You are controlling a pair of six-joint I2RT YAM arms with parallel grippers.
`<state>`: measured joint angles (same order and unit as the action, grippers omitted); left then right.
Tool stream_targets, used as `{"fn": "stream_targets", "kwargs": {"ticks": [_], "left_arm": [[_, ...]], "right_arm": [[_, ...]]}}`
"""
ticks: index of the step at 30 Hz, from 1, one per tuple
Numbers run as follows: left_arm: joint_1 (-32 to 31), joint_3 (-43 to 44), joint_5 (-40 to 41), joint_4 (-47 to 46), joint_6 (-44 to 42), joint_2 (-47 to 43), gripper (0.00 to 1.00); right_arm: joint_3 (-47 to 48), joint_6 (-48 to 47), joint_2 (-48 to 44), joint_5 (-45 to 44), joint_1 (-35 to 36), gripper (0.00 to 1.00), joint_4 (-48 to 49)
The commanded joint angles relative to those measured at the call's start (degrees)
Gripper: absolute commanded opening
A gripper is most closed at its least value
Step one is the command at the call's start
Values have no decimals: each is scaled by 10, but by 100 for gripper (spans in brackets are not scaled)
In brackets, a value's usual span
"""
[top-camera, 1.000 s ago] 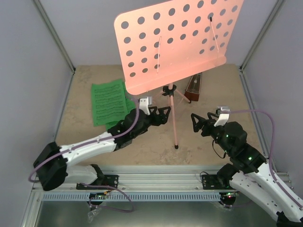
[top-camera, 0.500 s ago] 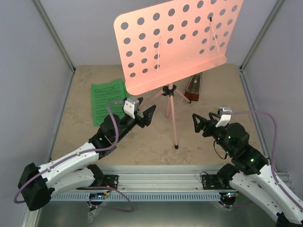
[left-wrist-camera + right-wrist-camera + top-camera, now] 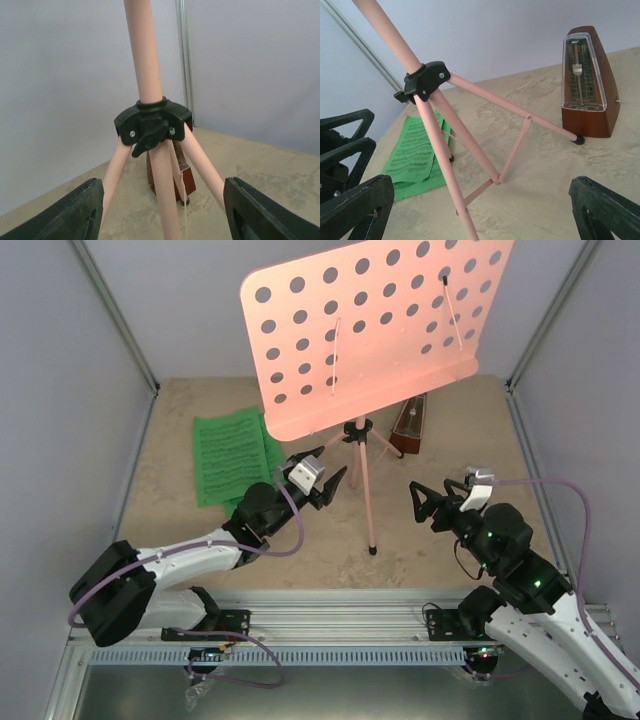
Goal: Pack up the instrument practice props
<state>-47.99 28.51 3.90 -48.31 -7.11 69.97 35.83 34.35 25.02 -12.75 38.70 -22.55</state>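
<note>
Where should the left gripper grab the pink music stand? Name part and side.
Probably the upright pole of the pink music stand, just above the black tripod hub. Bring the left gripper in level from the near-left: the pole is thin, vertical and centred between its open jaws; below, the legs splay.

One pink music stand (image 3: 370, 340) stands on the surface, on three tripod legs (image 3: 164, 200) that meet at one black collar (image 3: 152, 122). One brown wooden metronome (image 3: 408, 427) sits far right. One pile of green sheet-music pages (image 3: 228, 455) lies far left, its sheets too overlapped to count. Two arms show, each with one tool: the left tool (image 3: 330, 466) and the right tool (image 3: 432, 490).
</note>
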Motion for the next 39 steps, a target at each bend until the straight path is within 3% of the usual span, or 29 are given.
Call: {"fn": "stream_targets", "kwargs": {"ticks": [1, 10, 22, 35, 39], "left_arm": [[1, 36, -17, -78, -23, 28, 66], [1, 91, -25, -28, -25, 63, 49], [1, 116, -16, 22, -77, 83, 52], [1, 145, 8, 69, -88, 98, 30], [1, 147, 11, 72, -86, 102, 32]], "right_arm": [[0, 8, -13, -12, -3, 98, -10], [-2, 10, -19, -15, -3, 98, -15], [-1, 13, -20, -13, -2, 98, -17], [-2, 15, -22, -15, -3, 98, -16], [-2, 16, -21, -16, -2, 98, -16]]}}
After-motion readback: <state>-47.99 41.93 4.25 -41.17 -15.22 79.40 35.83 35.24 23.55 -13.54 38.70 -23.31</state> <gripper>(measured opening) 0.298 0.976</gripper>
